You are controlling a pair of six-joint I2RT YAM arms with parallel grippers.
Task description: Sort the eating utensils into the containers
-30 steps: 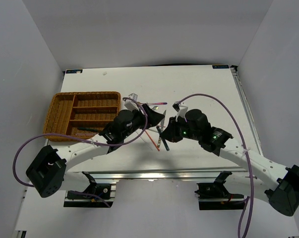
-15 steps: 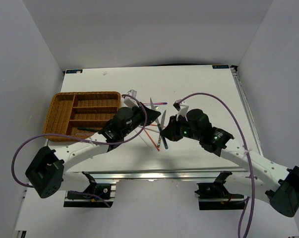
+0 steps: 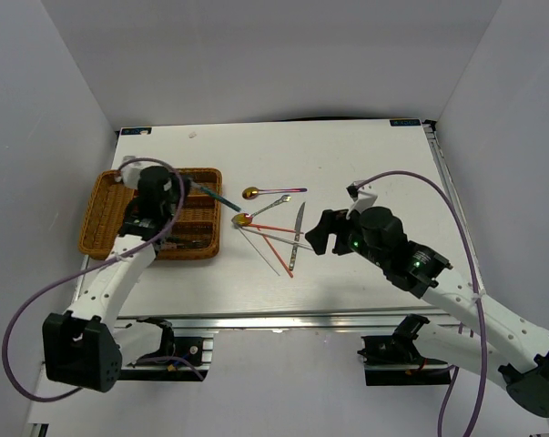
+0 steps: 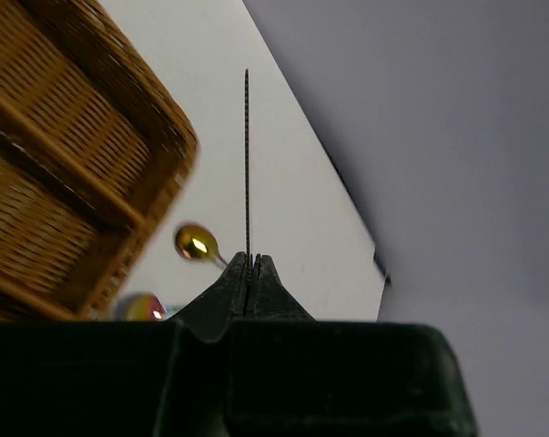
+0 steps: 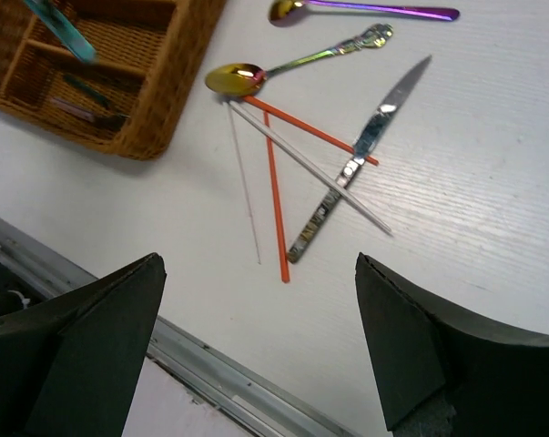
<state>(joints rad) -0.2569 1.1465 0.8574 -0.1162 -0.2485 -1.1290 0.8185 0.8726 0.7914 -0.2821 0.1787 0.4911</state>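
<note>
Wicker tray (image 3: 99, 211): top view; brown, on the left part of the white table (image 3: 365, 155); a few pieces lie in its nearest slot
Left gripper (image 3: 187, 186): top view; above the tray, pinched tight on a teal utensil (image 3: 218, 198) that juts out past the tray's right rim
Right gripper (image 3: 321, 233): top view; jaws spread wide with nothing between them, just right of the knife (image 3: 297, 235)
Spoons: top view; purple-handled spoon (image 3: 274, 190) and silver-handled spoon (image 3: 260, 210), both gold-bowled, on the table between tray and right arm
Left wrist view: jaws meet on the teal utensil, seen edge-on as a thin dark line rising from the tips; tray at left, two gold bowls below near its corner
Right wrist view: fingers (image 5: 101, 346) at the lower corners, far apart, only bare table between them
Chopsticks: right wrist view; red chopsticks (image 5: 275, 200) and silver chopsticks (image 5: 301, 159) fan out from the silver-handled spoon's bowl; one of each crosses the knife
Held piece: right wrist view; teal utensil shows over the tray at top left
</note>
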